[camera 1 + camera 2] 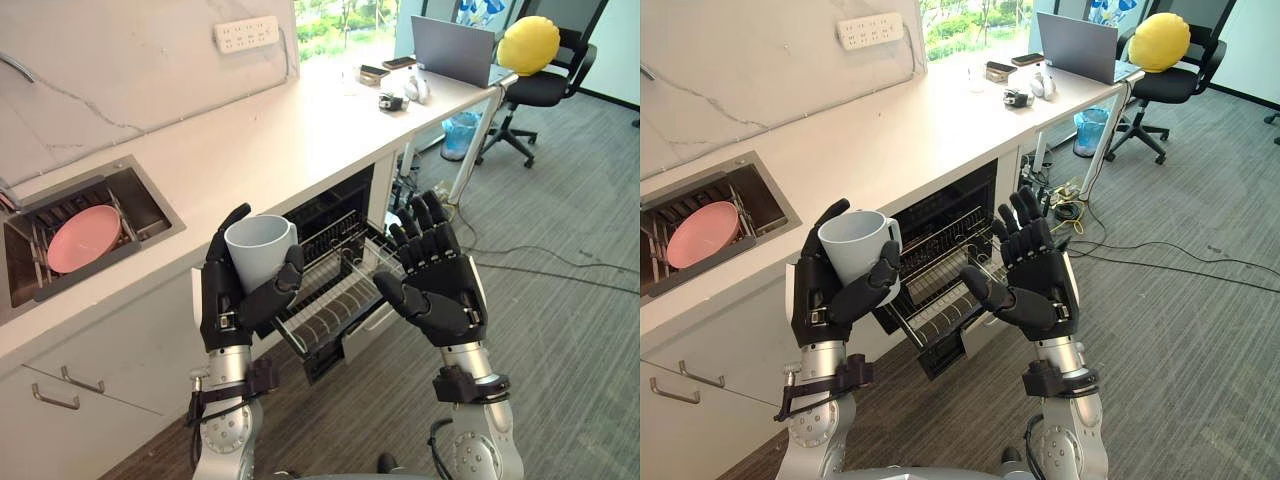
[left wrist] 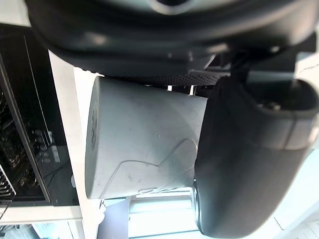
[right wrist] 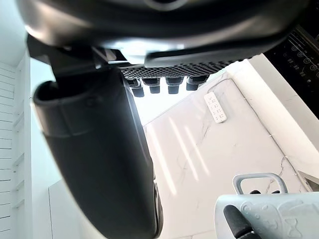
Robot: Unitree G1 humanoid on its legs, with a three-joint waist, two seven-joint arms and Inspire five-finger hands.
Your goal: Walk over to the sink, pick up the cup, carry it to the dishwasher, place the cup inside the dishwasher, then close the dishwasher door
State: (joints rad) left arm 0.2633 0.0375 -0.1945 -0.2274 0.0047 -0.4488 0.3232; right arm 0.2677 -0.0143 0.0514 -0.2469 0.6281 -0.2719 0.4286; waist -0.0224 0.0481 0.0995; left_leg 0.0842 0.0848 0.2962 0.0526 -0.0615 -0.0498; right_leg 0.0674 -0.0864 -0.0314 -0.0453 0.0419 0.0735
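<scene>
A pale grey cup [image 1: 262,251] is held upright in my left hand [image 1: 228,292], fingers behind it and thumb across its front. In the left wrist view the cup [image 2: 144,144] lies against the palm under the thumb [image 2: 249,159]. The cup hangs just left of the dishwasher [image 1: 335,225], whose door is down and whose wire rack [image 1: 335,300] is pulled out under the counter. My right hand [image 1: 437,280] is raised over the rack's right end, fingers straight and holding nothing. The right wrist view catches the cup [image 3: 269,214] with its handle.
The sink [image 1: 150,215] at the left holds a pink plate [image 1: 85,238]. A long white counter [image 1: 300,130] runs back to a laptop [image 1: 455,50] and small items. An office chair [image 1: 530,85] with a yellow cushion [image 1: 528,43] stands beyond. Cables lie on grey floor [image 1: 570,330] at right.
</scene>
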